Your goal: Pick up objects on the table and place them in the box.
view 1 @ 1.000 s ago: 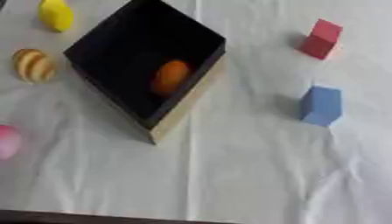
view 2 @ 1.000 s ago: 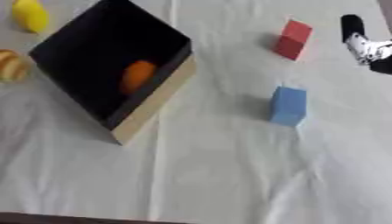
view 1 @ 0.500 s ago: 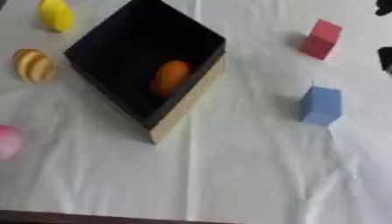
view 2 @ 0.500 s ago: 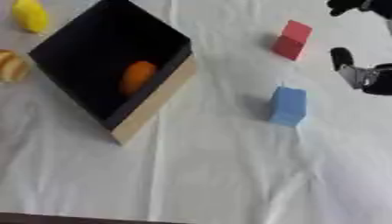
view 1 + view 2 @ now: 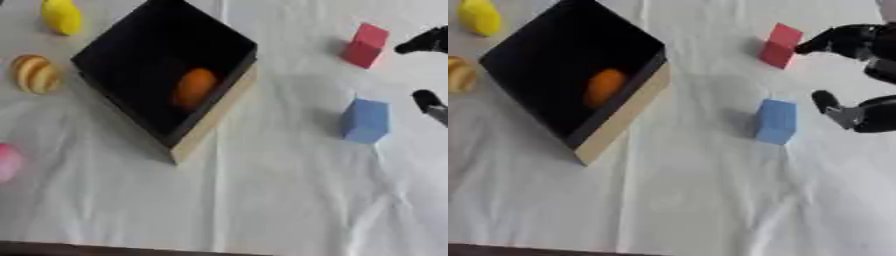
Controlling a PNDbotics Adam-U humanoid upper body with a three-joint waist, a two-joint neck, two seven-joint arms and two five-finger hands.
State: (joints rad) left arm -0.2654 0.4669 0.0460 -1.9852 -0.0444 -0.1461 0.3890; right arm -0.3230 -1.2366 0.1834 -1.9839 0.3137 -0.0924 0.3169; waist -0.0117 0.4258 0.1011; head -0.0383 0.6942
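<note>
blue block (image 5: 776, 121) upright, long axis apparently toward far edge

Bright, even, diffuse light; white tablecloth (image 5: 262, 200) near washed out, no hard glare. Shadows soft and short: faint grey patch left of blue block (image 5: 776, 121), likewise left of red block (image 5: 780, 45), suggesting light from right. Box (image 5: 166, 70) interior very dark, orange object (image 5: 194, 88) inside dim. Whole picture soft, edges smeared. Right hand (image 5: 859, 75) blurred at table's right edge. Dark strip along bottom edge.
</note>
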